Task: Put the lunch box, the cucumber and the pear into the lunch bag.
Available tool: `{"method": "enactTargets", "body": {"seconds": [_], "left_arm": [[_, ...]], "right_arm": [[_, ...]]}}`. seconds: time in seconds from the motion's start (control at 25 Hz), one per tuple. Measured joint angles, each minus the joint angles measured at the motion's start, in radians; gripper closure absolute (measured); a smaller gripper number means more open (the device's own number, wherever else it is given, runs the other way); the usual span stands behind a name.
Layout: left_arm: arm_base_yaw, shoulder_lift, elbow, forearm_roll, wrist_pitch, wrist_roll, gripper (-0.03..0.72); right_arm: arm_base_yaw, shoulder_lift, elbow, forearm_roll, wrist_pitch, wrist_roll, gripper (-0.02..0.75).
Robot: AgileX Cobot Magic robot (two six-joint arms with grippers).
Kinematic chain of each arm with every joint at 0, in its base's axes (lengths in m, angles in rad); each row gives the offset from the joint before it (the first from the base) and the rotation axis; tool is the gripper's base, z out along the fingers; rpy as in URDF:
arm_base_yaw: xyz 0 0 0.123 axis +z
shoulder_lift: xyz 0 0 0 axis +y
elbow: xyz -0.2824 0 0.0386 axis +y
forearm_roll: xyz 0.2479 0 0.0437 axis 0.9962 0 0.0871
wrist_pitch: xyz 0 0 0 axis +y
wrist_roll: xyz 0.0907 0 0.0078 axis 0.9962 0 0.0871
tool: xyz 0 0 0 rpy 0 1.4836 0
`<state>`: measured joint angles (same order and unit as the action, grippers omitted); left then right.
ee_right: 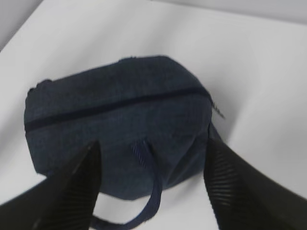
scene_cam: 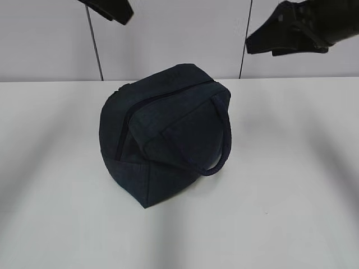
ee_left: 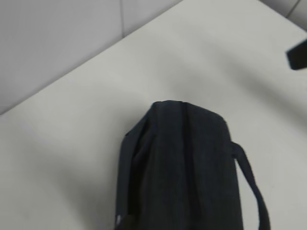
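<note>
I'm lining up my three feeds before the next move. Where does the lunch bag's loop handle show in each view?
Exterior view: handle curves down the right side of the lunch bag, centre frame.
Left wrist view: handle runs down the bag's right edge, lower right.
Right wrist view: handle hangs at bottom centre, between the open right gripper's fingers.
Shared landmark: the closed zipper line along the bag's top.
</note>
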<state>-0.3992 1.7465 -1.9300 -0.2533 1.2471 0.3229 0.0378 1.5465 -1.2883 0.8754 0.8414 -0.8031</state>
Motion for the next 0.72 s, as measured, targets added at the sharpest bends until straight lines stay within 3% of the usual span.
{"method": "enactTargets", "body": {"seconds": [0.16,0.28,0.36,0.56,0.72], "left_arm": [[-0.012,-0.115,0.086,0.178,0.004,-0.165,0.484],[-0.014,-0.227,0.238,0.334,0.0,-0.278,0.485],[-0.014,-0.303,0.388,0.381,-0.054,-0.34,0.485],[-0.014,-0.562,0.769,0.334,-0.288,-0.437,0.485],[-0.014,-0.773,1.012,0.31,-0.334,-0.447,0.485]], "right_arm": [[0.0,-0.05,0.047,-0.159,0.061,0.162,0.234],[0.0,-0.119,0.105,-0.305,0.065,0.304,0.236],[0.0,-0.187,0.149,-0.394,0.065,0.374,0.236],[0.0,-0.388,0.279,-0.566,0.065,0.515,0.238],[0.0,-0.557,0.385,-0.655,0.091,0.593,0.239]]}}
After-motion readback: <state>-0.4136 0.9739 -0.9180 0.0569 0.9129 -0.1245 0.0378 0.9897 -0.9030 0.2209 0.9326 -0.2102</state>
